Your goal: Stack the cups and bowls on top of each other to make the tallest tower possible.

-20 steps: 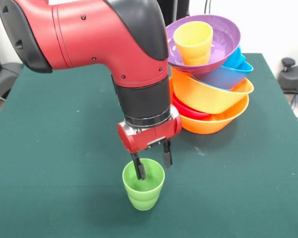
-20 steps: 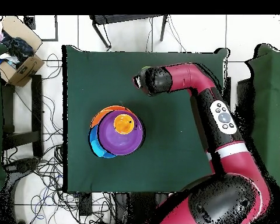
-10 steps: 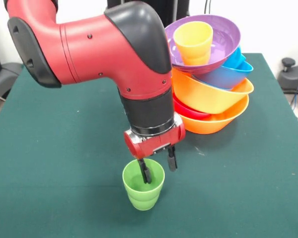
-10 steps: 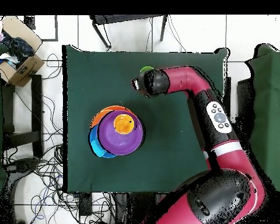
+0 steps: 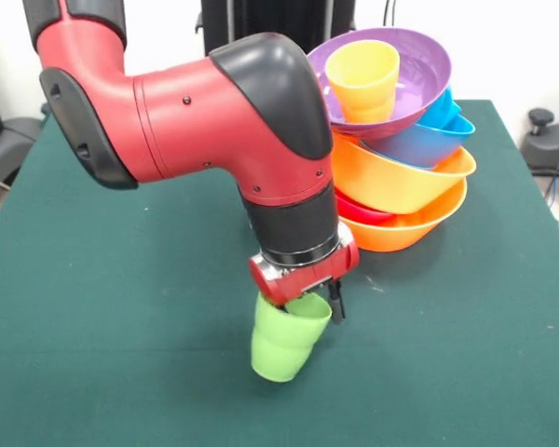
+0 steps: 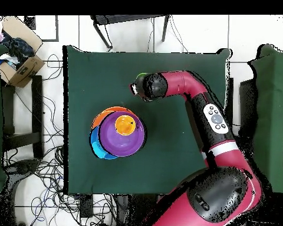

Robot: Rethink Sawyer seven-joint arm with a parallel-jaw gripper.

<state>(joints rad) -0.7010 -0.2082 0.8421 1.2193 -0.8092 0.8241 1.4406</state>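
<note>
Green cup (image 5: 284, 337) stands tilted under the open pincer (image 5: 309, 304), pushed by one finger inside it, base edge still on the bench (image 5: 121, 372). Looks like light, stiff, glossy plastic, so likely slippery; a rim pinch would let it swing. Tower (image 5: 396, 140) stands beyond the pincer, well apart, orange cup (image 5: 363, 79) in its purple bowl (image 5: 419, 70). No readable writing or labels.
</note>
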